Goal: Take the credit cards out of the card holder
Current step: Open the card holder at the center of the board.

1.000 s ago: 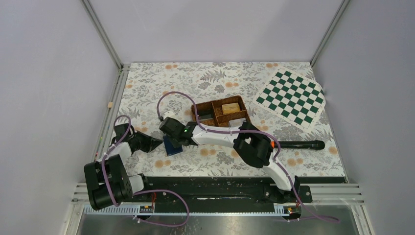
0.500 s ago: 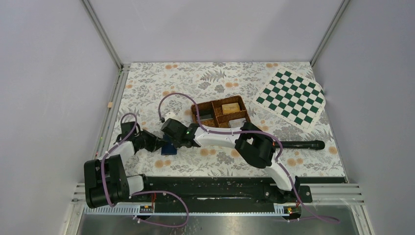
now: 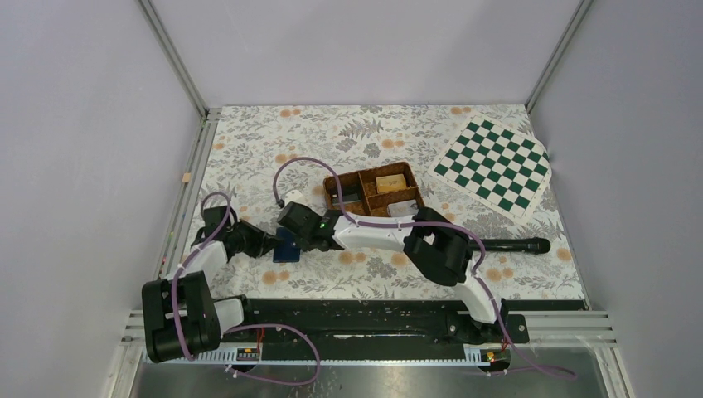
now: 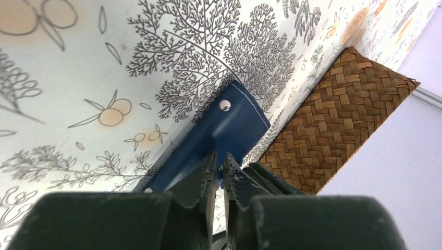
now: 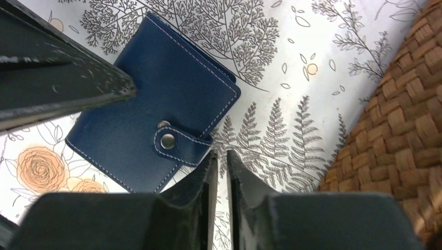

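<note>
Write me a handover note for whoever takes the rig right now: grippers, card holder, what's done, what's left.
Left gripper: fingers nearly together at the card holder edge; a pinch cannot be confirmed.
Right gripper: nearly shut, empty, tips just beside the snap tab.
Holder: flat on the table near the wicker tray, closed, tab unsnapped.
Done: both grippers are at the holder; holder not opened.
Left: open the holder, pull the cards out.

you get bright, even light with soft shadows; both wrist views blur on their near dark edges.
</note>
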`<state>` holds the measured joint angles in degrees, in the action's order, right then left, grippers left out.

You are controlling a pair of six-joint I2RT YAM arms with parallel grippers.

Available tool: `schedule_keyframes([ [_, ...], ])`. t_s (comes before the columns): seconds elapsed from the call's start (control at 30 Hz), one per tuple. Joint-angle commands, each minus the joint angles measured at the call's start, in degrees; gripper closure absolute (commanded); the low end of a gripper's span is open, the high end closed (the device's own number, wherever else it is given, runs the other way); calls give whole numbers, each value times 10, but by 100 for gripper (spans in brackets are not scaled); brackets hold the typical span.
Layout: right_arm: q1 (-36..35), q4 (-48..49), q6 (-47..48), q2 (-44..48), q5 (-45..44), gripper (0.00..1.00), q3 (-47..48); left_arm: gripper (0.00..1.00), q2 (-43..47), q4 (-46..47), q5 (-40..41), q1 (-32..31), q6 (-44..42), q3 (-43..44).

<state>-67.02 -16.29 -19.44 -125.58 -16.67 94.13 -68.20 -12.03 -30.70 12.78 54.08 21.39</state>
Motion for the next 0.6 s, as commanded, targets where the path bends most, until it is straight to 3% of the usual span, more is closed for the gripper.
schedule_keyframes([
  [0.0,-3,0,-20,74,-15,76,-13,89,39,-55,57,-1,-23,33],
  [0.17,-4,31,-32,81,6,46,-29,80,37,-77,64,5,-41,54],
  [0.33,-9,-4,-32,48,-8,28,10,75,15,-113,43,45,-77,84],
  [0.57,-18,-26,-48,-7,-4,27,71,71,60,-132,79,74,-83,76],
])
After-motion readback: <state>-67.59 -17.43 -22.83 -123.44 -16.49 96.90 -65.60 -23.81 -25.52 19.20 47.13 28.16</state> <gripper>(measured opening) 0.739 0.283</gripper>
